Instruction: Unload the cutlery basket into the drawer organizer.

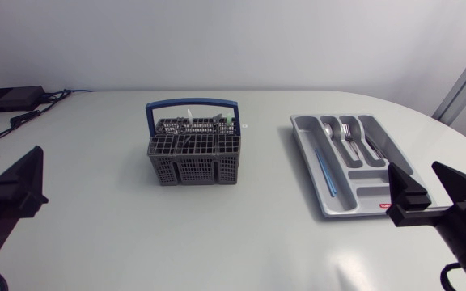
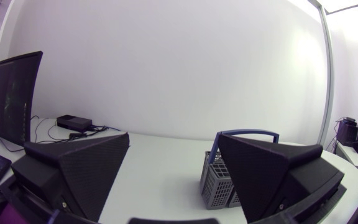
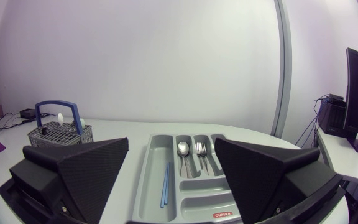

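Left gripper (image 1: 13,166): at the table's (image 1: 241,242) left edge, fingers spread wide, nothing between them.
Left gripper, own wrist view (image 2: 174,155): both wedge fingers frame bare tabletop; the gap is wide and unfilled.
Cutlery basket (image 1: 194,155): grey mesh, upright, left of the table's middle, well apart from the left gripper and to its right.
Basket handle (image 1: 191,103): blue hoop standing over the basket.
Basket load: a white piece (image 1: 188,115) and a green piece (image 1: 227,120) stick up from the back compartments; what else is inside is too small to tell.
Basket from left wrist (image 2: 219,183): ahead of the gripper, partly hidden behind its right-hand finger; the contents do not show here.
Drawer organizer (image 1: 306,139): grey tray on the right half, well apart from the basket, its long side angled towards the right gripper.
Organizer contents: a spoon (image 1: 330,132) and forks (image 1: 347,133) in neighbouring lengthwise slots, two thin blue sticks (image 1: 324,171) in the long left-hand slot.
Right gripper (image 1: 425,187): at the organizer's near right corner, fingers spread wide, gripping nothing; not touching the tray.
Right wrist view: gripper (image 3: 171,152) open wide, the organizer (image 3: 143,180) directly ahead of and below the fingers, with spoon (image 3: 183,149), forks (image 3: 201,150) and blue sticks (image 3: 165,184) plainly separate.
Right wrist only: the basket (image 3: 58,134) appears far off beyond the left-hand finger, the white piece rising from it.
Head view only: both grippers and both task items appear together.
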Motion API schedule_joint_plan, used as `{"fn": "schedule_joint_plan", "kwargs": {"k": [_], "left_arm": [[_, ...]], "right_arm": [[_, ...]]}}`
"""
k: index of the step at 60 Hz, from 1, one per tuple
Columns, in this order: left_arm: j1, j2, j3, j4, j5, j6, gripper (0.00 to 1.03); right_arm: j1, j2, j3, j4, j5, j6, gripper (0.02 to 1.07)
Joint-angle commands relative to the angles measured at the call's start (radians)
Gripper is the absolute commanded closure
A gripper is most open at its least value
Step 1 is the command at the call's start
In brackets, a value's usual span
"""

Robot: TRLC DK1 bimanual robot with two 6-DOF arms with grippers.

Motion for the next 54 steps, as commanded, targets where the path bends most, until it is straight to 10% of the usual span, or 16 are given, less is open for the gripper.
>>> {"fn": "schedule_joint_plan", "kwargs": {"k": [1, 54], "left_arm": [[-0.006, 0.063, 0.057, -0.013, -0.001, -0.003, 0.05], [-0.094, 0.957, 0.554, -0.208, -0.101, 0.193, 0.12]], "right_arm": [[0.018, 0.07, 0.053, 0.01, 0.006, 0.032, 0.07], [0.022, 0.685, 0.444, -0.234, -0.01, -0.031, 0.07]]}}
